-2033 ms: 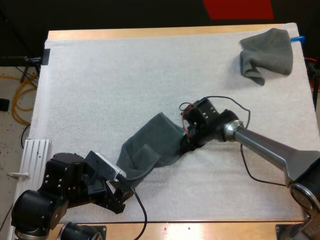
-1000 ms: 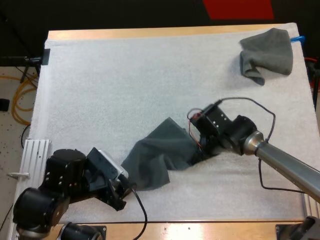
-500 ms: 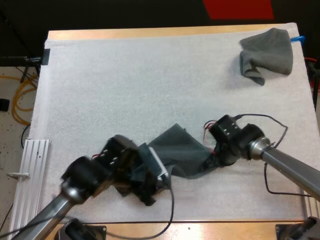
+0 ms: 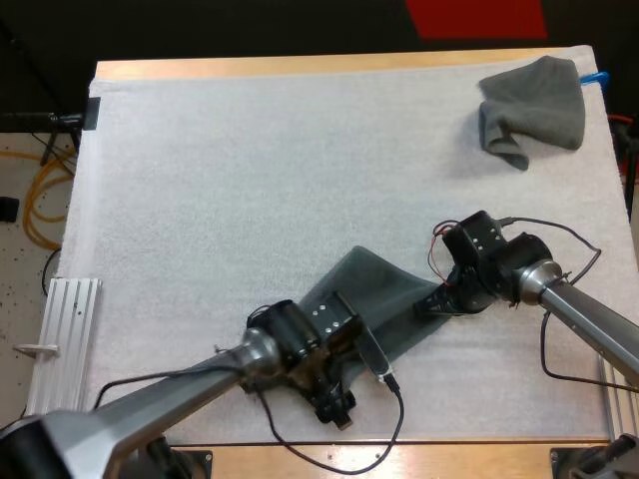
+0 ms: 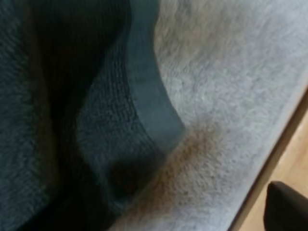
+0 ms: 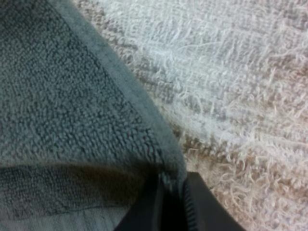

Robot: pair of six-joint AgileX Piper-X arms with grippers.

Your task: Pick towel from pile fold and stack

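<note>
A dark grey-green towel [image 4: 374, 299] lies loosely spread on the white mat [image 4: 250, 180], near the front middle. My right gripper [image 4: 431, 304] sits at the towel's right corner. In the right wrist view its black fingers [image 6: 144, 211] are shut on the towel's hem [image 6: 144, 130], with my right gripper [image 6: 171, 192] low over the mat. My left gripper [image 4: 337, 404] is at the towel's near edge. In the left wrist view the towel [image 5: 96, 120] lies close below, its hem corner free, and one finger [image 5: 288, 209] stands off to the side over the table's edge.
A second, crumpled towel [image 4: 534, 100] lies at the mat's back right corner. The table's wooden front edge [image 4: 449, 454] runs just below my left gripper. A ribbed metal rail [image 4: 65, 319] lies off the mat's left side.
My right gripper has pulled the towel to the right and toward the front. My left arm has swung from the lower left corner across to the towel's near edge.
</note>
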